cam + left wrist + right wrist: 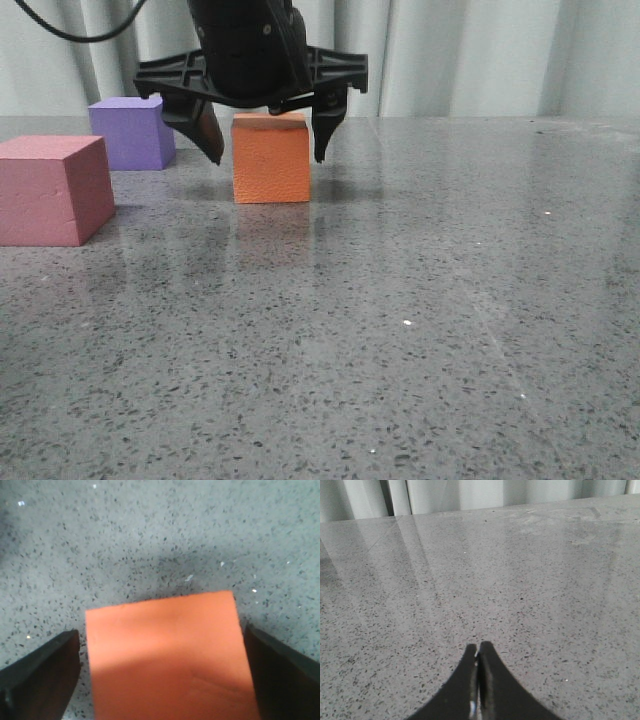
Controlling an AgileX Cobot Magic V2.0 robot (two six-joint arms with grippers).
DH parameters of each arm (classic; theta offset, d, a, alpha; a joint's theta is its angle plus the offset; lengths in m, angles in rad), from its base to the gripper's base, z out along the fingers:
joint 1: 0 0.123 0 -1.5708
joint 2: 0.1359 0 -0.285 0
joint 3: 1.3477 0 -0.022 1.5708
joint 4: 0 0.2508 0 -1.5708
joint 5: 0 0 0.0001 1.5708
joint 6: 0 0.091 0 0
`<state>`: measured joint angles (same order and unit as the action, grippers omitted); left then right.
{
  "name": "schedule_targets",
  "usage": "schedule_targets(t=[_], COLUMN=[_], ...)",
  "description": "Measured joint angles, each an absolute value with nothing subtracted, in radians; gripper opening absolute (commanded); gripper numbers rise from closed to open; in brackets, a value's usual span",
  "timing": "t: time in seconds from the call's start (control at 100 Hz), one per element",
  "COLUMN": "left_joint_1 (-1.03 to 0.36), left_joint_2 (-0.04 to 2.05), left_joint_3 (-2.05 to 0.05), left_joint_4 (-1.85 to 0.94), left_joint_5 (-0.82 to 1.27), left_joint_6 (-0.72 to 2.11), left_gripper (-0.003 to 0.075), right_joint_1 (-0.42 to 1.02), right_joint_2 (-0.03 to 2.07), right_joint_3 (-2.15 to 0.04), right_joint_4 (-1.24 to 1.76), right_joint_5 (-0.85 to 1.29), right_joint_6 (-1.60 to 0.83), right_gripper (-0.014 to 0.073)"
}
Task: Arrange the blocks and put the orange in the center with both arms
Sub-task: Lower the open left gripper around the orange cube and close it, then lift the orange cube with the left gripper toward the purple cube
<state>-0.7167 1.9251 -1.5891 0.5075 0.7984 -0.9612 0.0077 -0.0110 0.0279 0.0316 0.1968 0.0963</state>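
left hand [268, 145] spread wide, straddling the pebbled orange cube [271, 158]; right hand [478, 680] pressed together.

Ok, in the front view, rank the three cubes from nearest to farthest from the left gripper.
1. Orange cube: directly under the left gripper, between its open fingers.
2. Purple cube: just to the gripper's left, toward the back of the table.
3. Dusty-red cube: farthest, at the left edge and closer to the camera.

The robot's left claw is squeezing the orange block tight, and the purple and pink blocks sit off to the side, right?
Not quite. The left claw is open, one finger either side of the orange block with gaps, as the left wrist view shows. The purple block and pink block do sit aside.
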Motion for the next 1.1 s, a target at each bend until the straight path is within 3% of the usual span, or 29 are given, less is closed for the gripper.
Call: schedule_targets(t=[0.1, 0.26, 0.38, 1.1], left_joint_1=[-0.717, -0.717, -0.717, -0.721], left_joint_2=[1.929, 1.929, 1.929, 1.640], left_joint_3=[-1.589, -1.589, -1.595, -1.531], left_joint_4=[0.503, 0.503, 0.503, 0.776], left_joint_5=[0.798, 0.805, 0.813, 1.002], left_joint_6=[-0.961, -0.961, -0.961, -0.888], left_gripper=[0.0468, 0.0197, 0.0080, 0.0064], right_joint_1=[0.008, 0.008, 0.008, 0.008], right_joint_2=[-0.011, -0.011, -0.011, -0.011], right_joint_3=[0.028, 0.028, 0.028, 0.028], right_joint_4=[0.032, 0.032, 0.032, 0.032], right_joint_5=[0.197, 0.197, 0.197, 0.197], right_joint_6=[0.096, 0.096, 0.096, 0.096], right_gripper=[-0.0067, -0.0067, -0.0067, -0.0067])
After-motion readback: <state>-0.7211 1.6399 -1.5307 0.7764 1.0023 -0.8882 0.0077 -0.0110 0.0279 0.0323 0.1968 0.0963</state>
